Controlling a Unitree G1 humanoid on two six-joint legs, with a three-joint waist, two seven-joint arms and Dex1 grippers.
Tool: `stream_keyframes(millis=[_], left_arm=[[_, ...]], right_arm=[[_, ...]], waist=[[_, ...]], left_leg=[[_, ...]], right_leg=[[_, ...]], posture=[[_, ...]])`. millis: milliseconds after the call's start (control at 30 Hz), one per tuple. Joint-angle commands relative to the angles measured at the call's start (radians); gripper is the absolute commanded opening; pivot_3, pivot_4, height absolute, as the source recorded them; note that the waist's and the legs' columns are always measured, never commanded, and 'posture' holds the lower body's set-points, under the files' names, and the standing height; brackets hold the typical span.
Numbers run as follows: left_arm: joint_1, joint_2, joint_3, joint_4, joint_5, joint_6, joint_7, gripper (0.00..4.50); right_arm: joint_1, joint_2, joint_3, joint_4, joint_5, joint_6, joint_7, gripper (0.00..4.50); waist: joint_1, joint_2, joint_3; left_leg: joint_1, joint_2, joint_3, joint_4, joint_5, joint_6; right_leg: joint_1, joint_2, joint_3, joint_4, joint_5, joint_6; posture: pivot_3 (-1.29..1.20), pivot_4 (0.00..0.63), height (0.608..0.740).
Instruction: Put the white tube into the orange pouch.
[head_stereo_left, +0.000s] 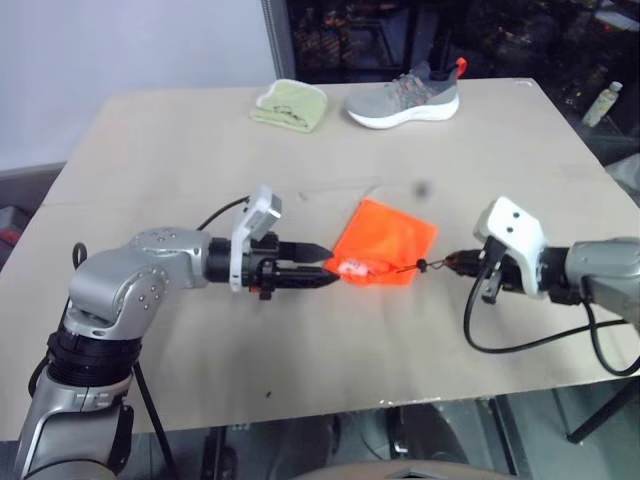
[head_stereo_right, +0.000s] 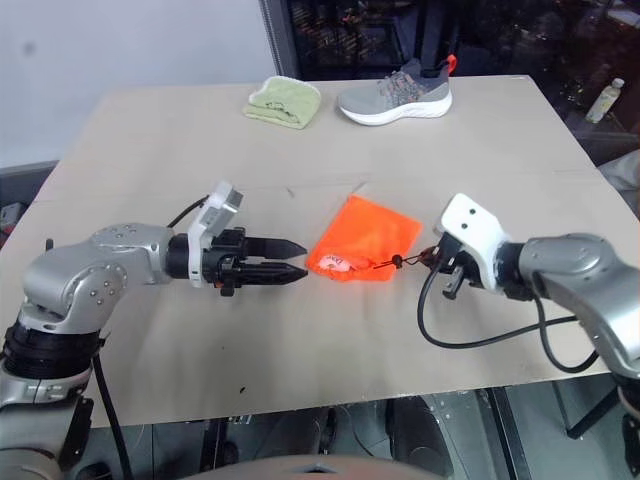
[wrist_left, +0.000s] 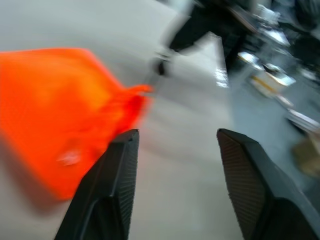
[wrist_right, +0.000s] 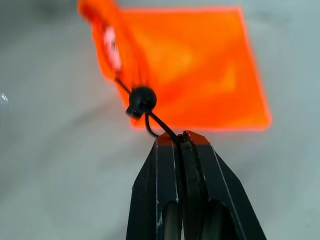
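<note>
The broad tan tabletop (head_stereo_left: 180, 160) carries everything, and near its middle the bright orange rectangular fabric drawstring pouch (head_stereo_left: 385, 240) lies flat, its long axis running from a far corner down to the gathered mouth on the near edge. That mouth is bunched tight, with a pale patch showing in the folds (head_stereo_left: 355, 267), which I judge to be the flat white squeeze tube already inside; nothing more of the tube can be made out. From the mouth the thin dark cord (wrist_right: 162, 127) with its round black toggle (wrist_right: 141, 99) stretches out toward the robot's right, straight to the right gripper (wrist_right: 180, 137), whose fingers are pressed together on the cord's end. The left gripper (head_stereo_left: 325, 265) points level at the pouch's mouth from the opposite side, just beside the fabric, its two black fingers (wrist_left: 117, 180) spread apart with nothing between them. So the cord line and the two grippers lie nearly along one axis across the table, pouch between them; any further pull to cinch would run away along that line toward the right arm.
</note>
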Motion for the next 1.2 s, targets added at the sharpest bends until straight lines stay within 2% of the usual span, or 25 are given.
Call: stream_keyframes(millis=[33, 200, 333, 567, 1067, 1200], left_arm=[[-0.097, -0.156, -0.134, 0.080, 0.105, -0.095, 0.046, 2.61], [-0.186, -0.301, -0.231, 0.235, 0.238, -0.226, 0.046, 2.61], [-0.223, -0.357, -0.264, 0.321, 0.324, -0.334, 0.040, 2.61], [-0.225, -0.391, -0.276, 0.330, 0.374, -0.408, 0.005, 2.61], [-0.250, -0.433, -0.261, 0.323, 0.403, -0.420, -0.001, 2.61], [-0.252, -0.434, -0.260, 0.324, 0.406, -0.421, -0.003, 0.90]], right_arm=[[-0.055, -0.021, -0.038, -0.040, 0.043, 0.041, 0.001, 0.00], [-0.103, -0.015, -0.063, -0.068, 0.104, 0.104, -0.022, 0.00], [-0.127, -0.001, -0.077, -0.080, 0.139, 0.139, -0.052, 0.00], [-0.162, 0.022, -0.066, -0.080, 0.169, 0.168, -0.099, 0.00], [-0.165, 0.023, -0.059, -0.072, 0.188, 0.172, -0.130, 0.00], [-0.162, 0.023, -0.061, -0.074, 0.195, 0.173, -0.134, 0.00]], waist=[[0.018, -0.001, 0.000], [0.005, -0.001, 0.000], [0.001, -0.001, 0.000], [0.008, -0.001, 0.000], [0.009, -0.001, 0.000], [0.009, -0.001, 0.000]], left_leg=[[0.000, 0.000, 0.000, 0.001, 0.000, 0.000], [-0.002, -0.001, 0.001, 0.003, -0.001, 0.002], [-0.002, 0.000, 0.002, 0.002, -0.001, 0.002], [-0.002, 0.000, 0.001, 0.002, -0.001, 0.002], [-0.002, 0.000, 0.001, 0.002, -0.001, 0.002], [-0.002, 0.000, 0.001, 0.002, -0.001, 0.002]], right_leg=[[0.000, 0.000, 0.000, 0.000, 0.000, 0.000], [-0.001, 0.000, 0.000, 0.000, 0.001, 0.001], [-0.002, 0.001, 0.002, 0.001, 0.001, 0.001], [-0.002, 0.000, 0.002, 0.001, 0.001, 0.001], [-0.002, 0.000, 0.002, 0.001, 0.001, 0.001], [-0.002, 0.000, 0.002, 0.001, 0.001, 0.001]], posture=[[0.00, 0.150, 0.740], [0.00, 0.150, 0.740], [0.00, 0.150, 0.740], [0.00, 0.150, 0.740], [0.00, 0.150, 0.740], [0.00, 0.150, 0.740]])
